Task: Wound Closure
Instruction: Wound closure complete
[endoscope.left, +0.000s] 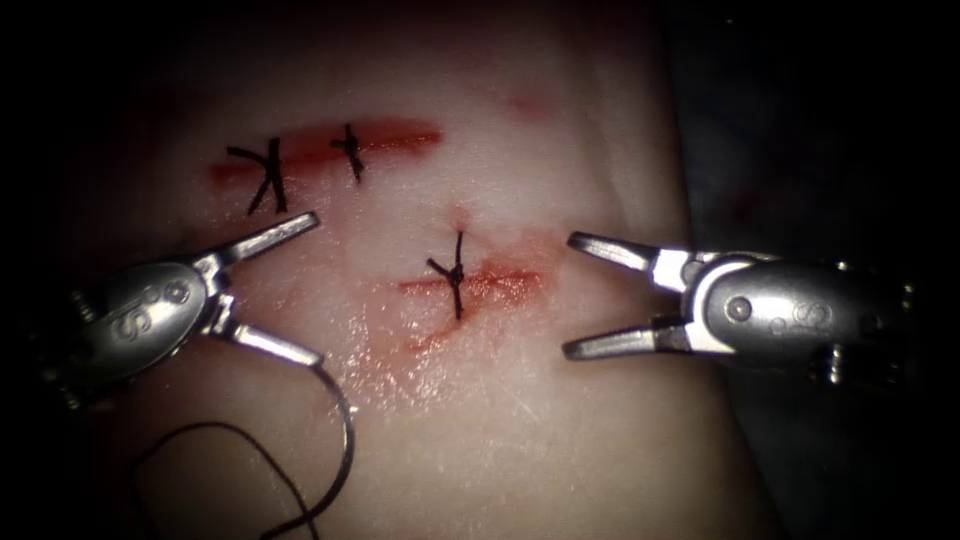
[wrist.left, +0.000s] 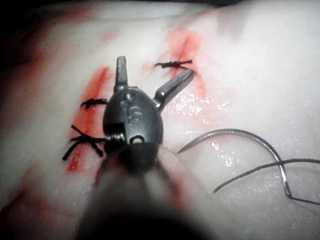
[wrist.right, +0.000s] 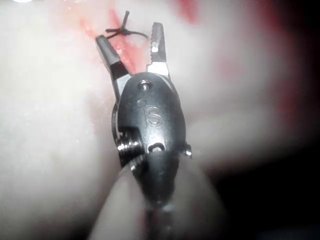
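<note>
Tissue: one pale slab of pork belly (endoscope.left: 500, 440), glistening and smeared with red fluid (endoscope.left: 470, 290) around its cuts.
Cuts: two red lines in the endoscope view, an upper one (endoscope.left: 330, 145) toward the left and a lower one (endoscope.left: 470, 282) near the middle.
Stitches: three knotted black stitches with short cut ends. Two cross the upper cut, one (endoscope.left: 265, 175) at its left end and one (endoscope.left: 350, 150) farther right. The third (endoscope.left: 455, 272) crosses the lower cut.
Left tool: one needle driver (endoscope.left: 318, 287) coming in from the left, jaws spread wide in a V with nothing between them. The upper jaw points toward the upper cut; the lower jaw's tip lies just beside the near end of the needle. Whether they touch cannot be told.
Right tool: one needle driver (endoscope.left: 568, 294) at the right of the lower cut, jaws also wide apart and holding nothing. In the right wrist view its jaws (wrist.right: 130, 37) frame the third stitch.
Needle: one curved needle (endoscope.left: 345, 440), lying free on the tissue surface below the left tool, to the left of the lower cut, held by neither tool. In the left wrist view its whole arc (wrist.left: 240, 134) rests on the surface, not driven in.
Thread: one dark strand (endoscope.left: 215, 430) trailing from the needle in a loop across the lower left of the tissue.
</note>
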